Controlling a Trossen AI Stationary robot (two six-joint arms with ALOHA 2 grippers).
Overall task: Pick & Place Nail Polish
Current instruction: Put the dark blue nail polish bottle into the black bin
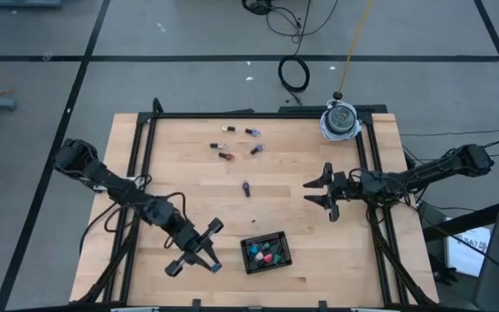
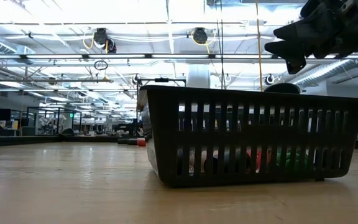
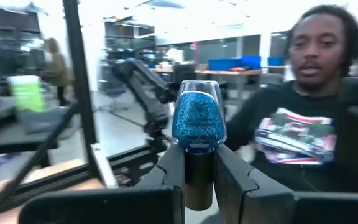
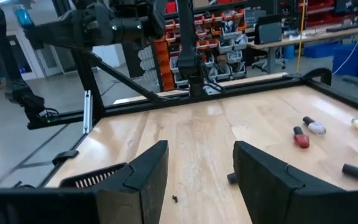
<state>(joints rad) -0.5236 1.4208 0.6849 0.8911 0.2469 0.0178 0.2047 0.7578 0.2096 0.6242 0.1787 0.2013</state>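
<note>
Currently:
- Left claw (image 1: 204, 256): clamping a blue glitter bottle (image 3: 197, 119) by its dark cap, hovering just beside the black tray (image 1: 267, 253).
- Right claw (image 1: 321, 192): gaping empty over the table (image 1: 180, 165).
- Loose bottles (image 1: 236, 147): lying at the far side.
- Tray: holding several bottles.

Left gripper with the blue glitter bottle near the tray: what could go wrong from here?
1. The left gripper pinches the blue glitter bottle only by its dark cap, so the bottle might twist or slip out.
2. The black tray already holds several bottles; a drop could land on one and bounce out.
3. The tray looks light, so a low approach could nudge it.
</note>
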